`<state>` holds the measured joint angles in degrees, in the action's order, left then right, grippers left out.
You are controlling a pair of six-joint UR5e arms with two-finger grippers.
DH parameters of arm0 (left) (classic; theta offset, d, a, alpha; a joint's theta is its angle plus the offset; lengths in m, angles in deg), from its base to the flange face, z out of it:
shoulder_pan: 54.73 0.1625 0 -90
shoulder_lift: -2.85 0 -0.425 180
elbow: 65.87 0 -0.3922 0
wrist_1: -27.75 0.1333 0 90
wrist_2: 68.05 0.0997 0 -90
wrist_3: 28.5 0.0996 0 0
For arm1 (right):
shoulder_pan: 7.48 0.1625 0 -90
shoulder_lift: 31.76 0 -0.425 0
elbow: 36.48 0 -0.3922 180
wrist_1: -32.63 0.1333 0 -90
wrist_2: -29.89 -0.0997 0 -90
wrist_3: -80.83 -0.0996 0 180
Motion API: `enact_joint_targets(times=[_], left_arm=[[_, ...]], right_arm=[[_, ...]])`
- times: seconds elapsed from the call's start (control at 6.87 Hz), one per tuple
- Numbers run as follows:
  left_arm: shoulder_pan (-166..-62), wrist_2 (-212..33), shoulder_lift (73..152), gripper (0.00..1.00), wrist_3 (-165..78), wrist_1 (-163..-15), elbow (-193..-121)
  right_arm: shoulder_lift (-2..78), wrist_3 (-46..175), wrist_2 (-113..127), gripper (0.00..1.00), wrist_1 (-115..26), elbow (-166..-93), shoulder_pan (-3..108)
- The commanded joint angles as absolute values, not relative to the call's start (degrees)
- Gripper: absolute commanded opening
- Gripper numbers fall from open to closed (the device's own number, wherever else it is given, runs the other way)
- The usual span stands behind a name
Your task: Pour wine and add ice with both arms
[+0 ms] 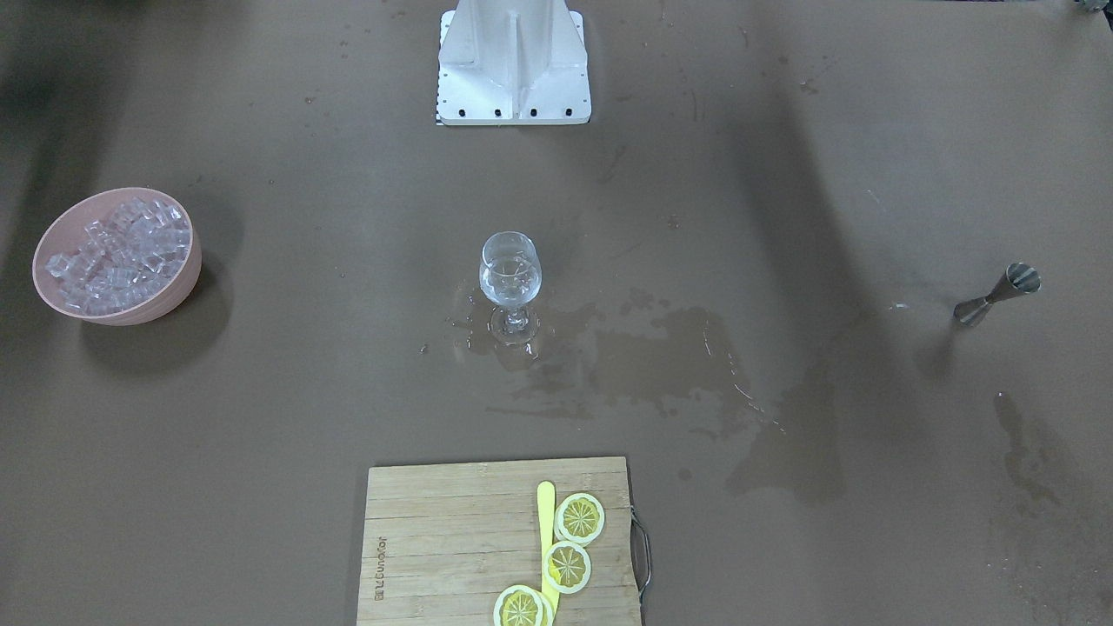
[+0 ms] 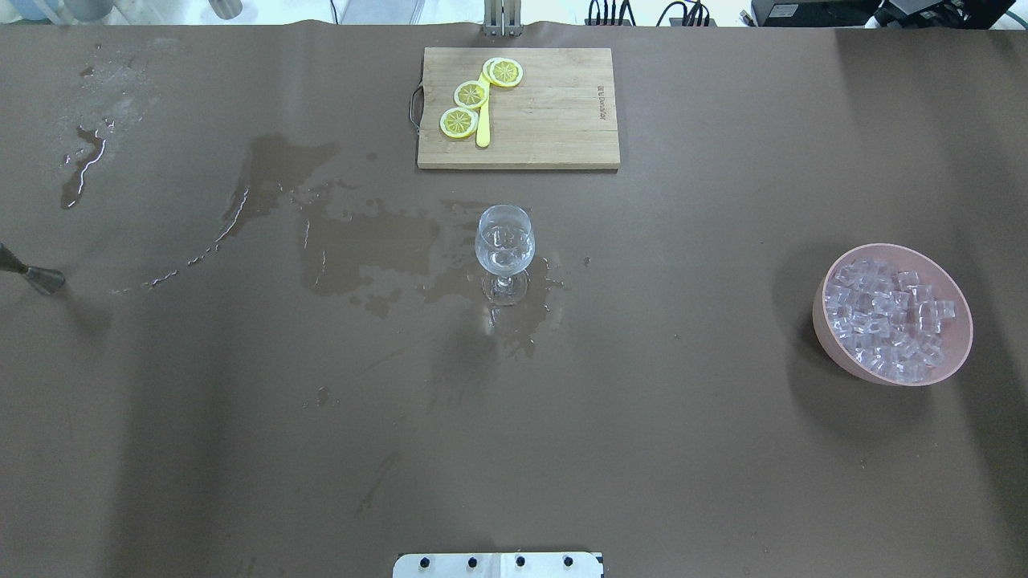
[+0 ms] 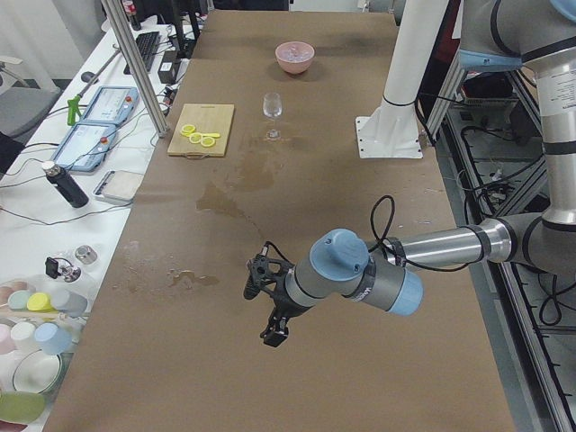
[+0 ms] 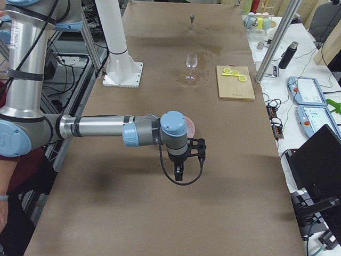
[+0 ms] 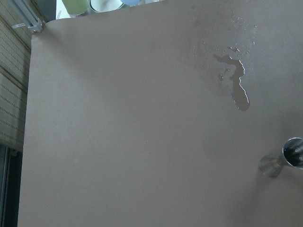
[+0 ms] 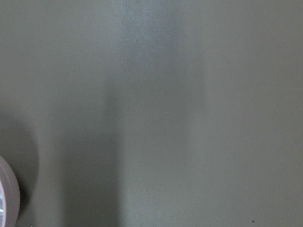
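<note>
Overhead exterior view showed the wine (image 2: 503, 260), a small clear measure, inside a stemmed glass (image 2: 504, 233) standing upright at the centre of the frame on a brown table (image 2: 241, 449). The ice (image 2: 887, 317) lay heaped in a pink bowl (image 2: 823, 329) at the right of the frame, well apart from the glass. Wet patches (image 2: 361, 245) spread from the glass's foot toward the left. A metal jigger (image 2: 36, 278) stood at the left edge. A wooden cutting board (image 2: 554, 120) sat at top centre, carrying 4 lemon slices (image 2: 458, 122) beside a yellow stick (image 2: 483, 128).

From the table's left end, the left arm (image 3: 441, 245) crossed the lower half of the frame, and the left gripper (image 3: 272, 335) hung above bare table. Whether its fingers were apart or together could not be told. From the right end, the right arm (image 4: 101, 127) reached in from the left edge. The right gripper (image 4: 178, 175) pointed down in front of the bowl, and its state could not be told either.
</note>
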<state>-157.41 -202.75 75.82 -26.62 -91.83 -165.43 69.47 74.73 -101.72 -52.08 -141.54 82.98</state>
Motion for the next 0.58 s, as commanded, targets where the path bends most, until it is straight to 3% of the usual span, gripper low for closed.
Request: enact_joint_targets(times=[0.0, 0.15, 0.44], left_arm=[[-157.38, -202.70, 76.50, 0.98, -26.92, -92.12, -161.78], [-157.38, -202.62, 76.42, 0.98, -27.00, -92.22, -158.97], [-157.47, -202.70, 76.51, 0.98, -27.18, -92.30, -157.89]], right_arm=[[68.79, 71.02, -101.77, 1.00, -59.94, -148.04, 81.31], [68.87, 64.55, -102.56, 1.00, -64.71, -155.93, 80.42], [67.57, 55.92, -104.07, 1.00, -63.62, -157.85, 74.39]])
